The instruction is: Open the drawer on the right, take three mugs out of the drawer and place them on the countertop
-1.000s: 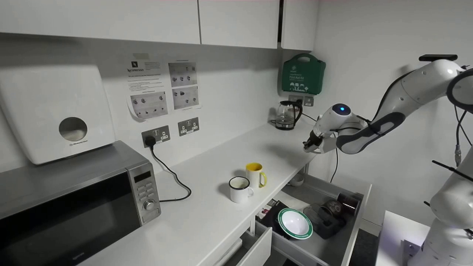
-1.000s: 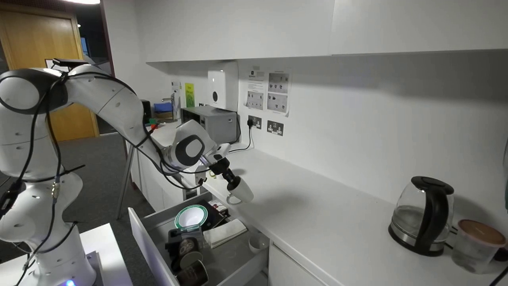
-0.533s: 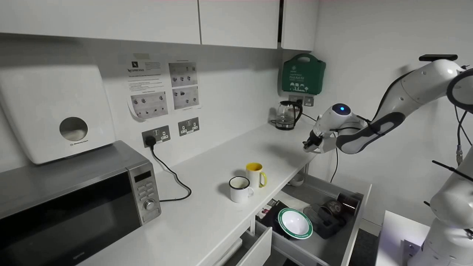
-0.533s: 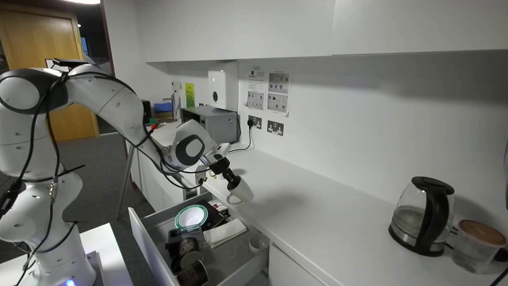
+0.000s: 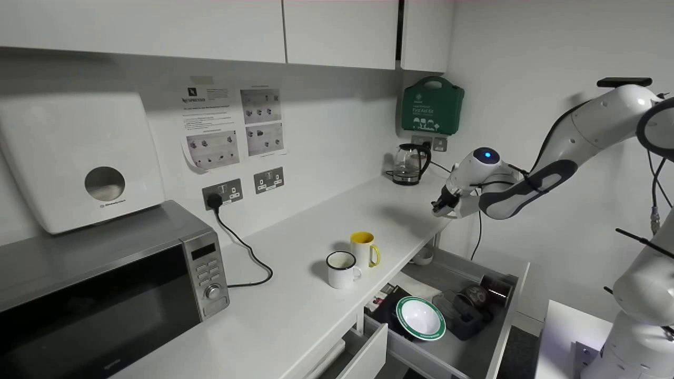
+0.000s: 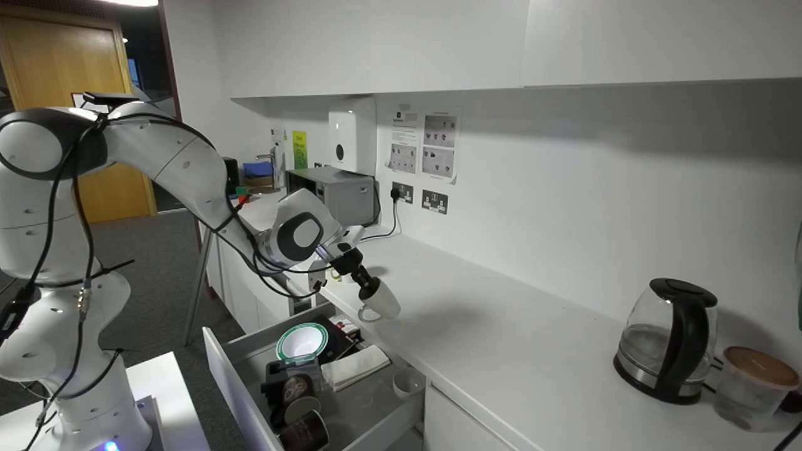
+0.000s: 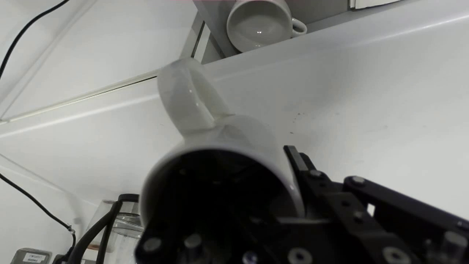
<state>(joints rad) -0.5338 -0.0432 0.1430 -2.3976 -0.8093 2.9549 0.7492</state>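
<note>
Gripper (image 6: 366, 285), black, clamped on white ceramic mug (image 7: 249, 137), interior dark; grey-walled drawer (image 6: 391, 423), near corner cropped; white countertop (image 6: 514, 357), white wall (image 6: 564, 238).

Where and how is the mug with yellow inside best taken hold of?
Probably by the rim, from above: the yellow-lined mug stands upright, mouth open, on the countertop. I would pinch the edge away from the black-rimmed mug, which stands close, and clear of the yellow handle.
</note>
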